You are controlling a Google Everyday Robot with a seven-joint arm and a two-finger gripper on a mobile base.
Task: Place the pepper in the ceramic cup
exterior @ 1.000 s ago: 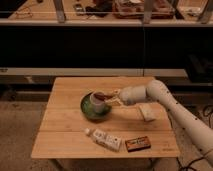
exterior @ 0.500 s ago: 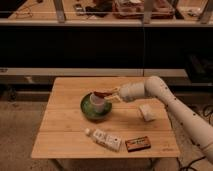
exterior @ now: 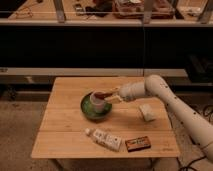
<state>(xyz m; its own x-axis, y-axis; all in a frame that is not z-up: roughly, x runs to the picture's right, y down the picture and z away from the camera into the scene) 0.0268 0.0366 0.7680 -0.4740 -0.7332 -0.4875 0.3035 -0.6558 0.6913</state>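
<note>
The ceramic cup [exterior: 97, 102] is a small cream round cup standing on a dark green plate [exterior: 89, 113] near the middle of the wooden table [exterior: 65, 125]. My gripper [exterior: 112, 95] reaches in from the right, just right of the cup's rim. It is open at the pepper [exterior: 104, 93], a small dark red chili that sticks out to the left over the cup's mouth. The pepper is level with the top of the cup, and its tip lies above the opening.
A small white block [exterior: 146, 111] sits on the table right of the plate, under my arm. A white bottle [exterior: 105, 139] lies on its side near the front edge, with a brown labelled box [exterior: 137, 143] beside it. Shelving stands behind the table.
The gripper has opened and stayed at the cup's right rim, shifting only slightly. The cup, plate and other things have not moved.
</note>
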